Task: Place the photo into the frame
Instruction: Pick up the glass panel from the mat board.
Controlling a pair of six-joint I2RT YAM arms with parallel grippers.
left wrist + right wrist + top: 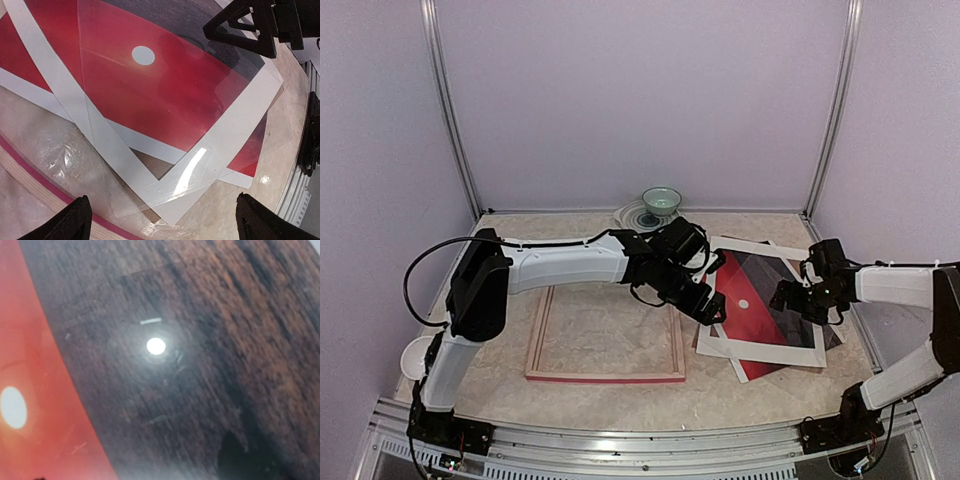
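Observation:
The photo [752, 290], a red sunset print with a white sun dot, lies in a skewed stack on the right of the table, under a white mat [767, 348] and a clear sheet. The frame [605, 377] lies flat at centre-left, pale back up and empty inside. My left gripper [713, 312] hovers over the stack's left corner, open and empty. In the left wrist view its fingertips [75, 220] straddle the mat's corner [185, 195], above the photo [165, 85] and beside the frame rail [20, 170]. My right gripper [790, 298] sits low on the photo's dark sea [200, 340]; its jaws are hidden.
A green bowl [661, 201] on a white plate stands at the back wall. A white round object [415, 355] lies at the left edge by the left arm. Brown backing [155, 165] shows under the mat. Enclosure walls surround the table.

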